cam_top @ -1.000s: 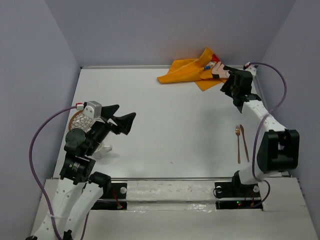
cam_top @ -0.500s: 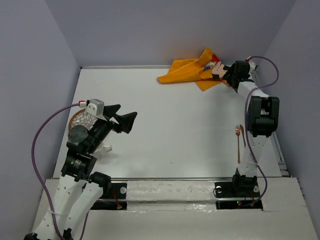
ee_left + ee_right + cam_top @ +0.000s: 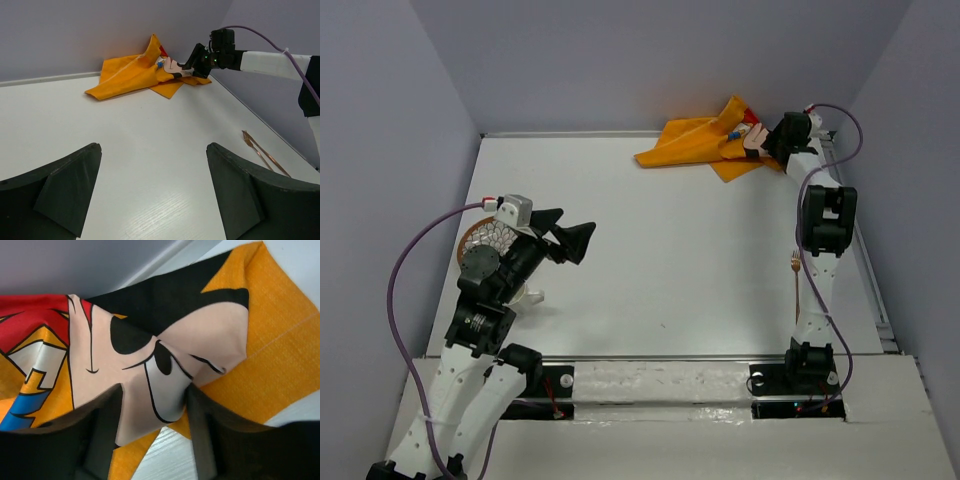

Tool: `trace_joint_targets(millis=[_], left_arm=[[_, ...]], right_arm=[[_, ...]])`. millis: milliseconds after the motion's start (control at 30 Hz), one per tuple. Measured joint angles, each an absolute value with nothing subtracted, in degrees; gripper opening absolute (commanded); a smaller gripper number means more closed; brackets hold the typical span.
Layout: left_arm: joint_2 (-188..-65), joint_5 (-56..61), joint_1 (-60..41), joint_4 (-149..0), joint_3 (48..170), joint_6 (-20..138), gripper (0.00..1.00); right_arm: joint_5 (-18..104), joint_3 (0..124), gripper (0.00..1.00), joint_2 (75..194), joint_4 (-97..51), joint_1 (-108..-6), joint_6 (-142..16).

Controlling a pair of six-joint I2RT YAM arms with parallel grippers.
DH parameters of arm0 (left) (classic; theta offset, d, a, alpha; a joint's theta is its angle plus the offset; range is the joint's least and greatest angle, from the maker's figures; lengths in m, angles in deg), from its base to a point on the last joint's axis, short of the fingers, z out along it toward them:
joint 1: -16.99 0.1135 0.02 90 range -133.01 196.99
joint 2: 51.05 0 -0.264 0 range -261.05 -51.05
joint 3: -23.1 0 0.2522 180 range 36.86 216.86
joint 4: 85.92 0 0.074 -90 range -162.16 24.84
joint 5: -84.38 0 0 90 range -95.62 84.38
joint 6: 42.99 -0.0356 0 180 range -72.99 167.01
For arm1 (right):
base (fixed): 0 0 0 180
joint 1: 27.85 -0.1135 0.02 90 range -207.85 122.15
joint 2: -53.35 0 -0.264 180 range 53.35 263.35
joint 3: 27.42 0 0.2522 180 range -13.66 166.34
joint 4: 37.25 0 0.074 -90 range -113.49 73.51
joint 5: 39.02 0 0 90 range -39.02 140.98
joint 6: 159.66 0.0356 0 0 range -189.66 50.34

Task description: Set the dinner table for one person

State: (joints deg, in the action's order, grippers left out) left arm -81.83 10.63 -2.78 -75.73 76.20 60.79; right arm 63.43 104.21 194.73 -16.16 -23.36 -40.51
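Here the dinner table (image 3: 700, 260) fills the floor of the top view, a plain white rectangle. In its far right corner lies a crumpled orange Mickey Mouse placemat (image 3: 695, 143), one edge riding up the back wall. The right gripper (image 3: 767, 143) is pressed into the right end of that cloth. In the right wrist view its two dark fingers (image 3: 102, 435) stand on either side of a raised fold that fills the gap between them. They are closing but do not clamp it yet.

The left gripper (image 3: 572, 232) hovers over the left part of the table with its fingers spread wide and nothing between them. Its arm half hides a round honeycomb-patterned disc (image 3: 480, 238). A copper fork (image 3: 796, 285) lies near the right edge. The right arm hides its neighbouring utensil (image 3: 270, 160) from above.
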Motion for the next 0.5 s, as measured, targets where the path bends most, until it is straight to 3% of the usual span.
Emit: trace_joint_targets(millis=[33, 100, 267, 500], left_arm=[[-81.9, 10.6, -2.8, -75.8, 76.2, 60.8, 0.95], [-82.0, 10.6, -2.6, -75.7, 76.2, 60.8, 0.89], [-82.1, 10.5, -2.0, -75.8, 76.2, 60.8, 0.77], [-82.5, 8.8, -1.6, -75.8, 76.2, 61.1, 0.6]], right_arm=[[63.4, 105.5, 0.21, 195.4, -15.7, -23.4, -40.5], [63.0, 107.4, 0.0, 196.0, -14.9, -23.4, -40.9], [60.7, 105.5, 0.0, 194.7, -17.9, -23.4, -41.5], [60.5, 75.9, 0.0, 173.4, -30.9, -30.2, -50.1]])
